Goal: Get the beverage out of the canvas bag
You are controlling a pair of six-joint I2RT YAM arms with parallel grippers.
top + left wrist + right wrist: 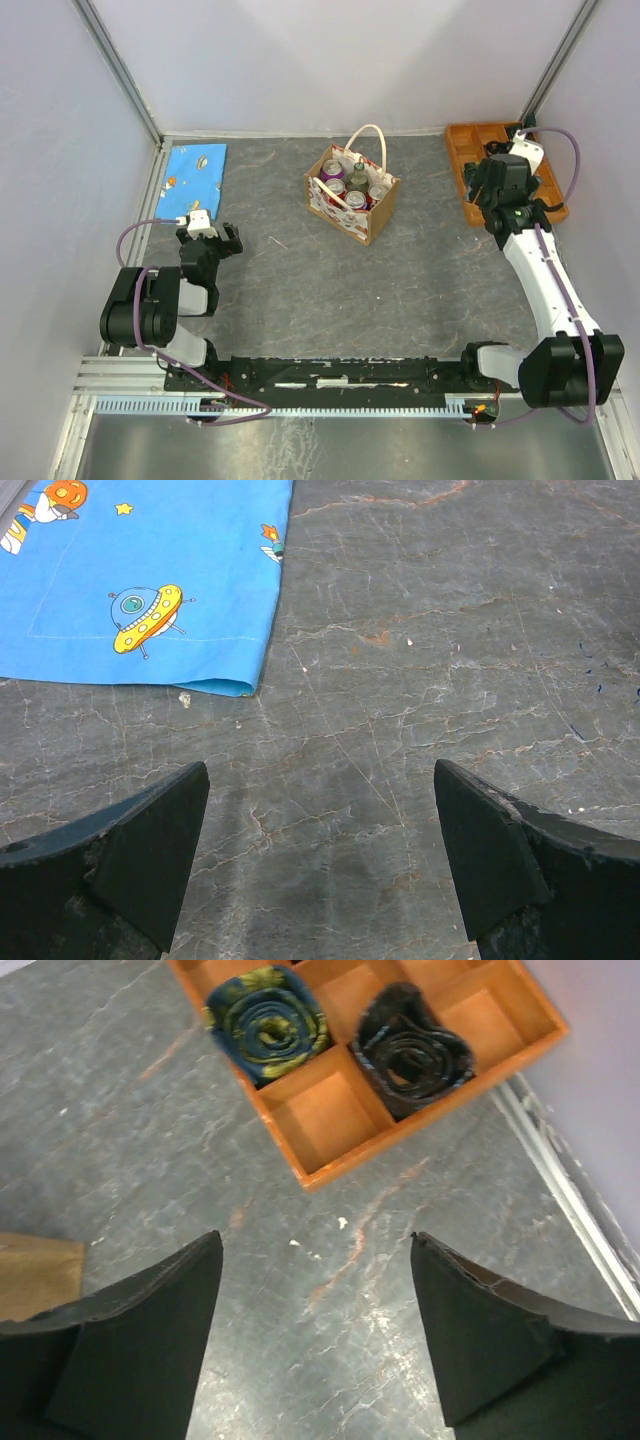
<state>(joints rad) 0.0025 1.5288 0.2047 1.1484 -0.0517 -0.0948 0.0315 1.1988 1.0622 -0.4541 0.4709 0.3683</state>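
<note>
1. Top external: canvas bag (pixel 352 195) sits mid-tabletop, beverages (pixel 357 183) packed inside.
2. Empty right gripper (pixel 315 1250) gapes wide by the orange tray (pixel 330 1120); left gripper (pixel 320 780) wide too.
3. Risk: you snag a handle (pixel 372 135), tipping the bag.

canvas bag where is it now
In the top view the canvas bag stands mid-table toward the back, between the blue cloth and the orange tray.

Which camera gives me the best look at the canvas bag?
Top external: the whole bag shows, open, with drinks inside. Right wrist catches only a tan corner at its left edge, probably the bag. Left wrist shows none of it.
</note>
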